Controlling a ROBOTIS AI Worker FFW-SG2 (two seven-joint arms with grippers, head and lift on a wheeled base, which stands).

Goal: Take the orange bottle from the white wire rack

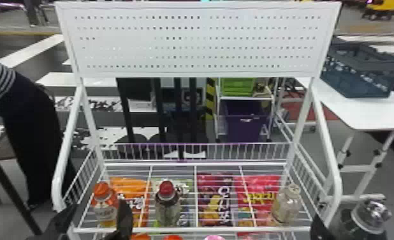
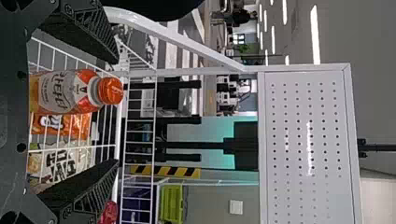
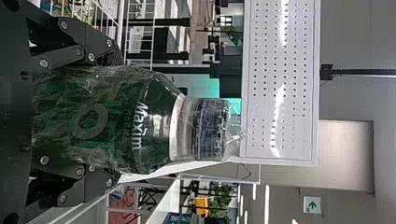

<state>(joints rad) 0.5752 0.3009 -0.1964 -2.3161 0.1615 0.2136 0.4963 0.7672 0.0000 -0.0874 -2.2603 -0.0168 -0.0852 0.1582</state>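
"Because the orange bottle [image 1: 103,206] is standing upright at the left end of the rack [image 1: 190,229], is the left claw [image 2: 115,111] being set for its sides?"

"That's how I'm judging it. Its 2 fingers are standing wide apart and gripping nothing, so they're leaving room for the bottle's width. The rack is bearing the bottle."

"Is the claw looking centred?"

"Not quite. In the left wrist view, the bottle is showing nearer the outer finger, so closing now is risking a nudge or a tilt. Centring first is probably paying off."

"What about its neighbours?"

"The dark bottle [image 1: 167,207] is standing apart, so it's giving the inner finger space. The bags [image 1: 217,201] are lying beneath the wires, so they aren't blocking the sides."

"And the right claw [image 3: 116,120]?"

"It's clamping the green jar [image 3: 126,119] around the body, leaving the lid free and keeping the jar upright near the rack's right side. That's leaving this pick to the left."
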